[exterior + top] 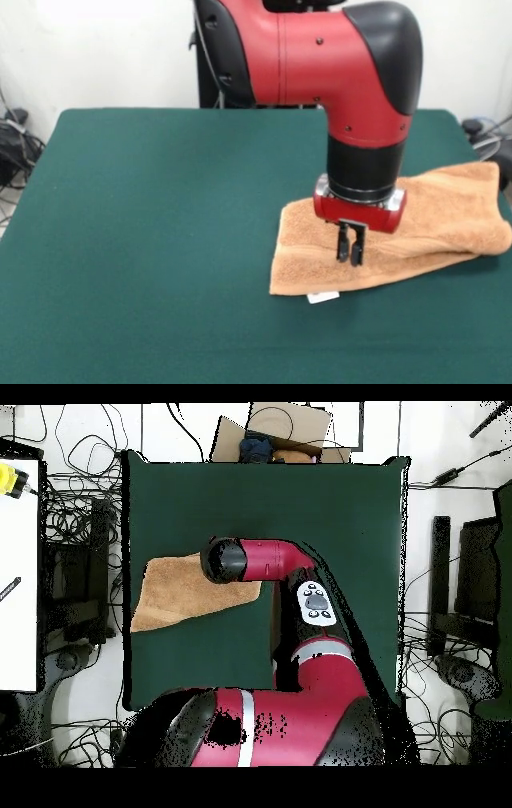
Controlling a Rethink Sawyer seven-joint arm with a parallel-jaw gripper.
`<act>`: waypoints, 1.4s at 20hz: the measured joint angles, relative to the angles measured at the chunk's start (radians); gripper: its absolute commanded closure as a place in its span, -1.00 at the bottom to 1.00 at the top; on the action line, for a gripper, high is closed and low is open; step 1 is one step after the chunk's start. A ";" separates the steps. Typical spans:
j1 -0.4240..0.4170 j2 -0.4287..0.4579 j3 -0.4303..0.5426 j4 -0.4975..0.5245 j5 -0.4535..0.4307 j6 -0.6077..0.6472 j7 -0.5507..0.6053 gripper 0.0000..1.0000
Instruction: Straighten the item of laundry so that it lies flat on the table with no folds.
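In the front view, the towel lies folded over itself by the right edge of the green table, its long axis running from the white tag at its near left corner up to the right, where its far end reaches the table's edge. The red arm comes down near-vertical over the towel's left half. The gripper points straight down, fingers pressed close together, tips at the cloth; whether they pinch it I cannot tell.

Orange-tan towel, folded over, at green table's edge, white tag showing.
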 measured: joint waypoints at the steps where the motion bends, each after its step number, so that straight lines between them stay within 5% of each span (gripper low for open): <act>1: -0.004 -0.002 0.000 0.000 0.000 0.002 0.000 1.00; 20: -0.034 -0.004 0.011 0.000 -0.001 0.012 0.000 1.00; 28: -0.191 -0.080 0.087 -0.015 -0.041 0.275 -0.134 1.00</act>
